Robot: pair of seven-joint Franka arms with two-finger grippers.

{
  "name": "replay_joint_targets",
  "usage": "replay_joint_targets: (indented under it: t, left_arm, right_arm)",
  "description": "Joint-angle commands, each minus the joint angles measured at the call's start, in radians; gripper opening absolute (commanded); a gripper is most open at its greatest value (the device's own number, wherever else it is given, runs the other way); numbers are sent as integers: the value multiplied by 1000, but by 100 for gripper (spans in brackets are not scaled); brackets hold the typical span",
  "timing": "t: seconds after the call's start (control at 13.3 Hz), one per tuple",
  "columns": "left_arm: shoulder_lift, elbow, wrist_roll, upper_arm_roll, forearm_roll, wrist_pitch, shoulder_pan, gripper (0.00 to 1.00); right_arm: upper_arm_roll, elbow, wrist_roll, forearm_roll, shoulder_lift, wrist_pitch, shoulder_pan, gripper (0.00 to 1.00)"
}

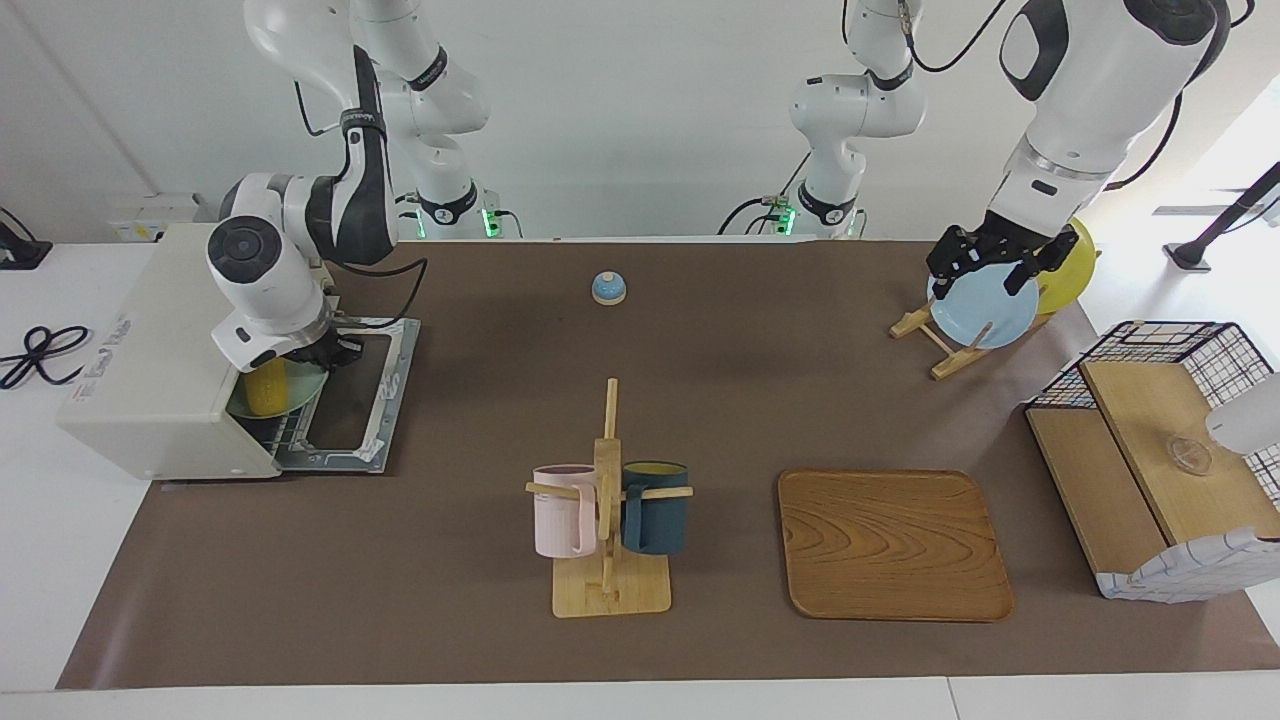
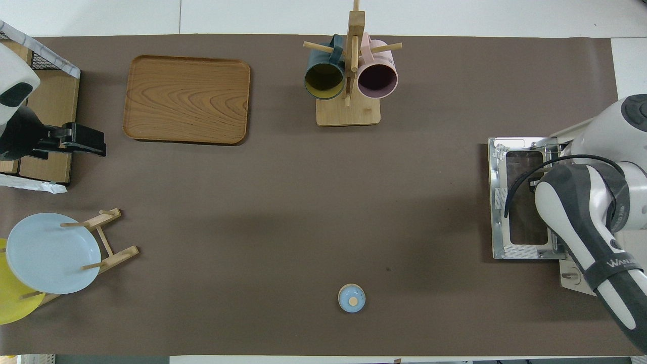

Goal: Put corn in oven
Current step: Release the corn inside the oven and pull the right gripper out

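At the right arm's end of the table, the oven [image 1: 150, 370] stands with its door dropped flat. Just inside its mouth the corn [image 1: 266, 388] lies on a pale plate [image 1: 300, 384], long axis running across the mouth. Directly above hangs the right pincer [image 1: 322, 352]; I cannot tell whether it has released. Beside the blue plate [image 1: 985, 308], the left pincer [image 1: 985, 262] waits, spread wide and empty.

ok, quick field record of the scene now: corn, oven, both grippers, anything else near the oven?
corn: inside the oven, on a pale green plate
oven: at the right arm's end of the table, door dropped open
right gripper: at the oven mouth, just above the plate; grip unclear
left gripper: open, beside the blue plate in the plate rack
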Motion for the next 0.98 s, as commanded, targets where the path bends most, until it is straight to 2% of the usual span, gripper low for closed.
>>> replay_joint_targets:
  t: [0.0,0.08,0.45,0.68,0.75,0.83,0.9]
  left_arm:
    - [-7,-6,16,-4,14,2,12,100]
    - [-5,-6,16,-4,14,3,12,100]
    - [-7,-6,22,-4,14,0,18,100]
    - [-7,-6,22,-5,14,0,15,100]
    - [-7,-6,20,-5,14,2,10,100]
    - [-7,-8,19,-5,14,5,7,100]
    - [-7,-8,19,-5,14,6,5,100]
  right_arm:
    - [13,-26,1,-1,-16,27,-20,23]
    - [13,-20,4,-1,-13,27,-13,26]
    - [36,39,4,-1,1,-5,-6,31]
    - [93,157,18,-1,39,-126,-6,31]
    - [119,168,54,-1,42,-129,-6,23]
    - [140,164,93,-1,44,-119,-6,2]
    - [165,153,128,12,42,-100,-6,0]
